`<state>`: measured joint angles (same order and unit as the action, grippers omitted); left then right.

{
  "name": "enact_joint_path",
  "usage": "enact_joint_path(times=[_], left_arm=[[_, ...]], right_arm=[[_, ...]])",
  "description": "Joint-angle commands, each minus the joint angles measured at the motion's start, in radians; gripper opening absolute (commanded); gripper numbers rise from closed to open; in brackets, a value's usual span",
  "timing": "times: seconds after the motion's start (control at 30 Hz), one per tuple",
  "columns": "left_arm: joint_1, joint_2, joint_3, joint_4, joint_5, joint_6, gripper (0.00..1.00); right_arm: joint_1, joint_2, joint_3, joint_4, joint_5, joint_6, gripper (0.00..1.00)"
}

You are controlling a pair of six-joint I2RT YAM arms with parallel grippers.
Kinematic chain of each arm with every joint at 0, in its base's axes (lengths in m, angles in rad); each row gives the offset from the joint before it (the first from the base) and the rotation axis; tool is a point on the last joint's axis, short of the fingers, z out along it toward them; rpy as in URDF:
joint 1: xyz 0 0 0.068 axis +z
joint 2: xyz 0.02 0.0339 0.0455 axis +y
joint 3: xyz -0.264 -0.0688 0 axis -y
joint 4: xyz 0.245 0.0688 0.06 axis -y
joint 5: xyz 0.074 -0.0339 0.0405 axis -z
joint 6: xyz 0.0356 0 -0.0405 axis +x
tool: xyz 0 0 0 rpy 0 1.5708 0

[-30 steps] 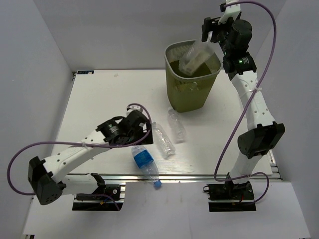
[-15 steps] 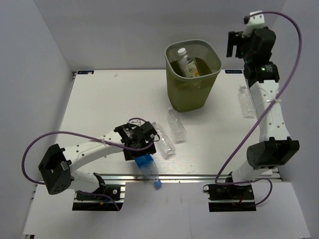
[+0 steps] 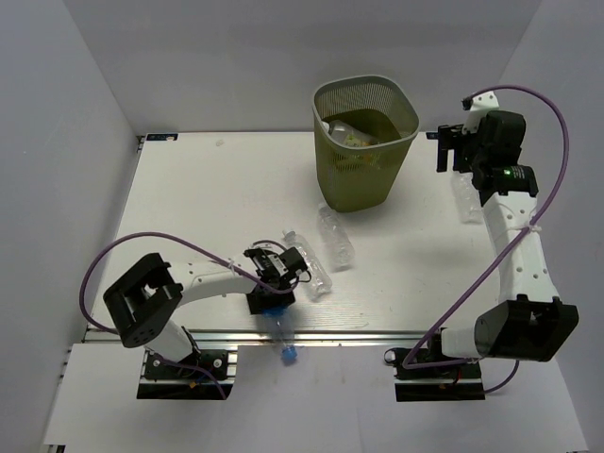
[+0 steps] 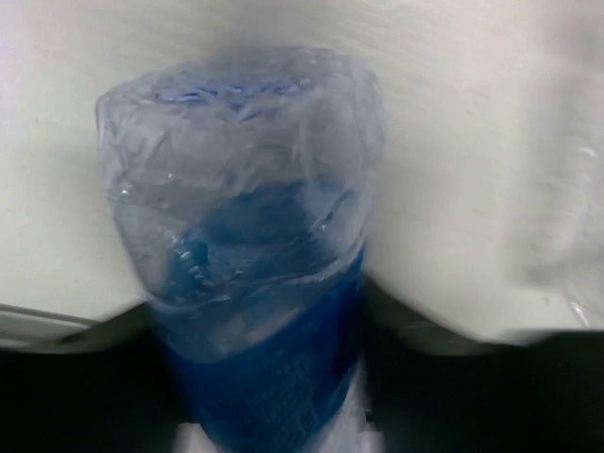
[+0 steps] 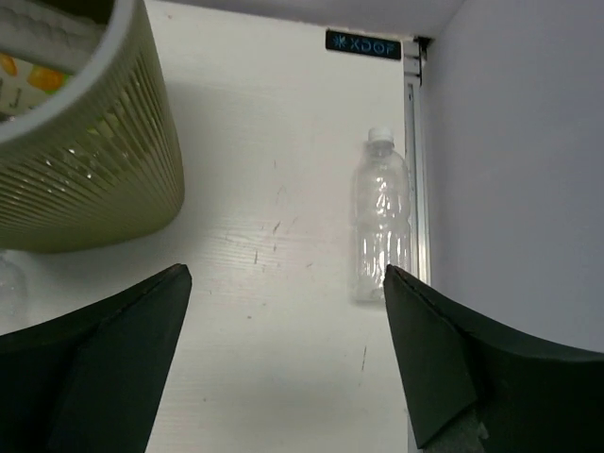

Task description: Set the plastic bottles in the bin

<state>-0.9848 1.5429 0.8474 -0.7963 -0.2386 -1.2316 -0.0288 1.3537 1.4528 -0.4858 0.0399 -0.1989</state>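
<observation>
Though the left hand [image 3: 272, 291] covers the blue-labelled bottle [image 4: 255, 255] at the tabletop's [image 3: 189, 208] near edge, whether it grips cannot be told; a clear bottle [image 3: 310, 269] and a second bottle [image 3: 333, 236] lie beside it. The right hand [image 5: 283, 283] hangs open near the bin [image 3: 363, 179] and a lone bottle [image 5: 381, 226].

White table [image 3: 208, 208], faint scuffs; black label [image 5: 363, 44] at far edge; grey walls [image 3: 189, 57] around

- The left arm [image 3: 203, 276] and right arm [image 3: 519, 255] have white tubular links between bulky black joint housings.
- A purple cable [image 3: 564, 132] loops beside each arm.
- A small green light [image 3: 507, 173] seems to glow on the right wrist housing.
- The right gripper [image 5: 286, 274] has matte, dark, wedge-shaped jaws.
</observation>
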Motion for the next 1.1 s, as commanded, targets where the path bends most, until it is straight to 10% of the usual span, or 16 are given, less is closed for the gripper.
enact_joint_path(times=[0.0, 0.27, 0.33, 0.43, 0.5, 0.87, 1.07], left_arm=[[-0.014, -0.021, 0.013, 0.050, -0.051, -0.006, 0.51], [-0.045, -0.266, 0.343, -0.037, -0.220, 0.279, 0.18], [-0.045, -0.277, 0.458, 0.077, -0.249, 0.404, 0.18], [-0.017, -0.216, 0.635, 0.254, -0.286, 0.616, 0.18], [-0.008, -0.144, 0.794, 0.360, -0.332, 0.797, 0.18], [0.132, 0.644, 1.732, 0.782, -0.473, 1.106, 0.33], [0.208, 0.741, 1.671, 1.040, -0.490, 1.061, 0.35]], right_arm=[[-0.025, -0.022, -0.019, -0.043, -0.034, -0.005, 0.87], [-0.097, -0.014, -0.086, -0.165, -0.135, 0.006, 0.26], [-0.106, -0.013, -0.129, -0.197, -0.159, 0.003, 0.31], [-0.120, 0.004, -0.147, -0.218, -0.143, 0.015, 0.72], [-0.128, 0.040, -0.128, -0.221, -0.092, 0.024, 0.81], [-0.192, 0.124, -0.147, -0.152, -0.071, 0.016, 0.84], [-0.236, 0.113, -0.190, -0.080, -0.100, 0.032, 0.84]])
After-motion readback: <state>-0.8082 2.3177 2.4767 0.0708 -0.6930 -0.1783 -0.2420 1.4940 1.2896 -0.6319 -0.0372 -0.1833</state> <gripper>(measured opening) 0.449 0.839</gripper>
